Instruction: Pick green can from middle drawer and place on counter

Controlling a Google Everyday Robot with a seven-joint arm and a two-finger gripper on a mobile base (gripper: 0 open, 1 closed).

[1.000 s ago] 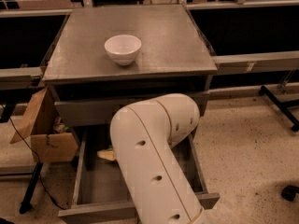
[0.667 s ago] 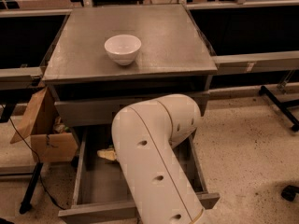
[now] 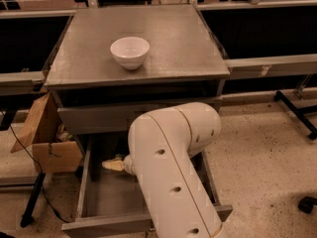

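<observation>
The middle drawer [image 3: 106, 198] stands pulled open below the counter [image 3: 173, 38], and its grey floor shows on the left side. My white arm [image 3: 171, 172] reaches down over the drawer and hides its middle and right. My gripper [image 3: 113, 164] shows only as a pale yellowish tip inside the drawer, near its back left. The green can is hidden from view.
A white bowl [image 3: 130, 52] sits on the counter left of centre. A shut drawer front [image 3: 91, 119] lies above the open one. An open cardboard box [image 3: 47, 144] stands to the left of the cabinet, beside a black stand leg and cable [image 3: 30, 202]. Speckled floor lies to the right.
The arm's big white link has shifted slightly to the right. The gripper tip stays at about the same spot in the drawer.
</observation>
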